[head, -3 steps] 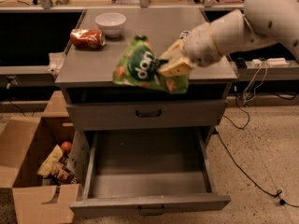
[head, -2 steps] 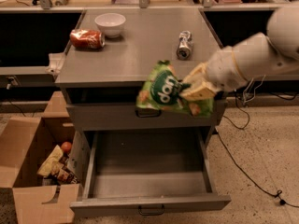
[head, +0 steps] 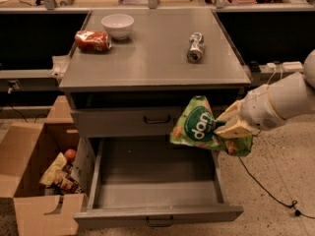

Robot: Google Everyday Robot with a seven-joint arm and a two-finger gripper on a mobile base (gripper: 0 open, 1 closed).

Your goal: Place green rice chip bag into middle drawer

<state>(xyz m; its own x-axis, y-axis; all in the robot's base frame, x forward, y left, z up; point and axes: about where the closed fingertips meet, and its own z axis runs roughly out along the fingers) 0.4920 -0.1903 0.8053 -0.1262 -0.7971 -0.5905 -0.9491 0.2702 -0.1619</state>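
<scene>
Green rice chip bag (head: 196, 126) gripped by tool (head: 224, 128) above open middle drawer (head: 147, 178) (right edge), two cans (head: 93, 40) (head: 196, 46), one bowl (head: 117, 24)

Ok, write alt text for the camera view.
The tool holds the green rice chip bag over the right side of the open middle drawer. On the cabinet top: a red-brown can, a silver can, a white bowl.

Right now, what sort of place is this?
Probably a lab or workshop: a grey metal cabinet, a loose cable on the speckled floor, a cardboard box of snacks. The gripper, right of the cabinet front, holds the green rice chip bag over the open middle drawer's right side.
</scene>
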